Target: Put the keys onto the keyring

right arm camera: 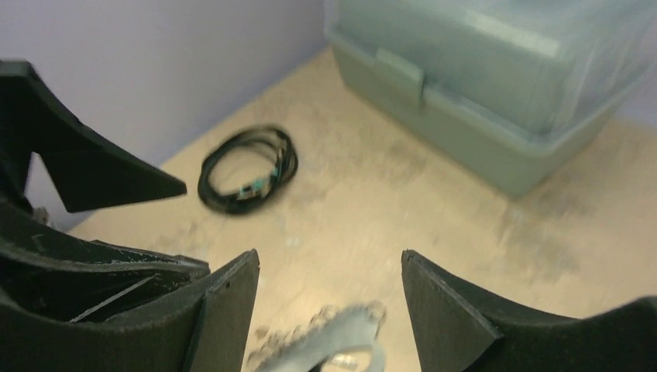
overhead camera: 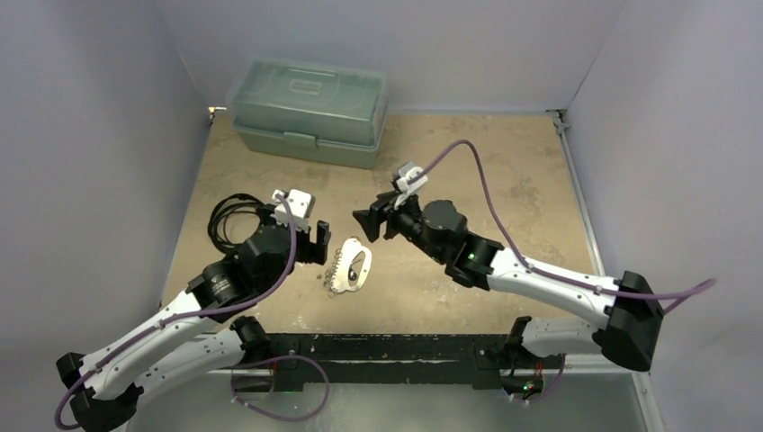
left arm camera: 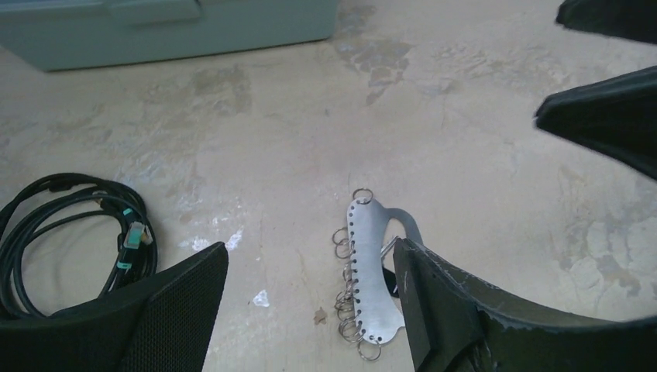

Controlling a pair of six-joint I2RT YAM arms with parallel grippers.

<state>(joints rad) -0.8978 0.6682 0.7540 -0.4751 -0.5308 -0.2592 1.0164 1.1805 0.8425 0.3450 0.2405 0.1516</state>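
Note:
The keyring (overhead camera: 349, 267) lies flat on the table, a pale silvery plate and loop with several small rings along its left edge. In the left wrist view the keyring (left arm camera: 370, 271) lies between my open left gripper's (left arm camera: 310, 246) fingers, close to the right finger (left arm camera: 442, 310). One small key (left arm camera: 386, 249) with a dark head shows inside the loop, mostly hidden by that finger. My left gripper (overhead camera: 315, 252) is just left of the keyring. My right gripper (overhead camera: 362, 225) is open and empty above its far end. The keyring is blurred at the bottom of the right wrist view (right arm camera: 333, 349), below the open gripper (right arm camera: 329, 260).
A black coiled cable (overhead camera: 232, 216) lies at the left, also showing in the left wrist view (left arm camera: 70, 232) and the right wrist view (right arm camera: 248, 167). A grey-green lidded box (overhead camera: 310, 108) stands at the back. Walls enclose the table on three sides.

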